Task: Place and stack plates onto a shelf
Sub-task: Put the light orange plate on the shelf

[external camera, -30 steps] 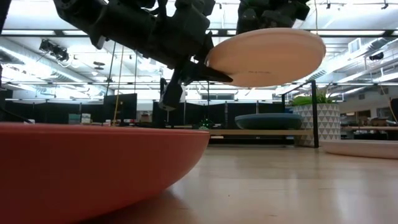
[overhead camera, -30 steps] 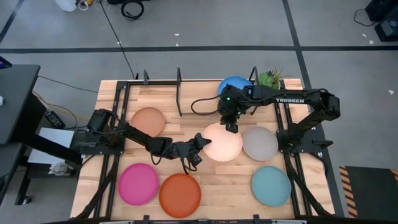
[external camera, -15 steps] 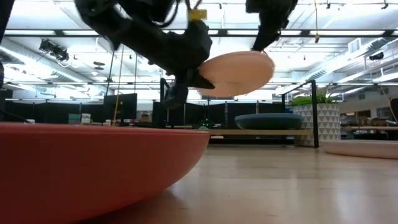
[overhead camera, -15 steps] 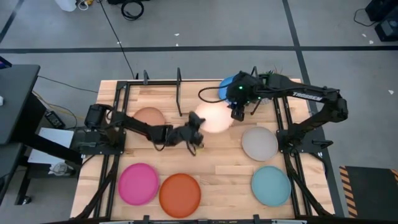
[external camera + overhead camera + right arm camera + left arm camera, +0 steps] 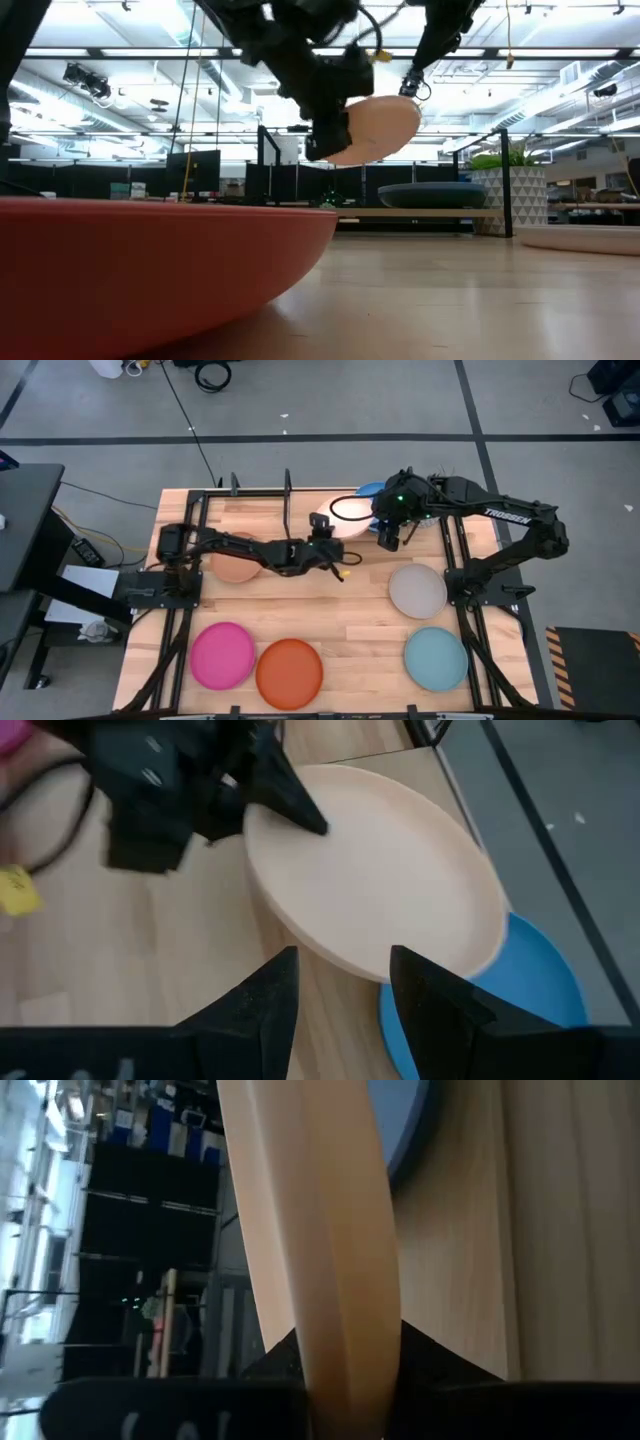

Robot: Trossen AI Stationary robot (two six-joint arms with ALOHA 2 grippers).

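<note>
Left tool (image 5: 327,530) clamped on cream plate (image 5: 345,525) rim, held raised near surface's (image 5: 350,610) far edge, beside blue plate (image 5: 372,491). Right tool (image 5: 388,540) fingers apart, just beside it.

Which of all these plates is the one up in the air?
The cream plate, pinched at its rim by the left gripper above the blue plate. The others all rest flat.
</note>
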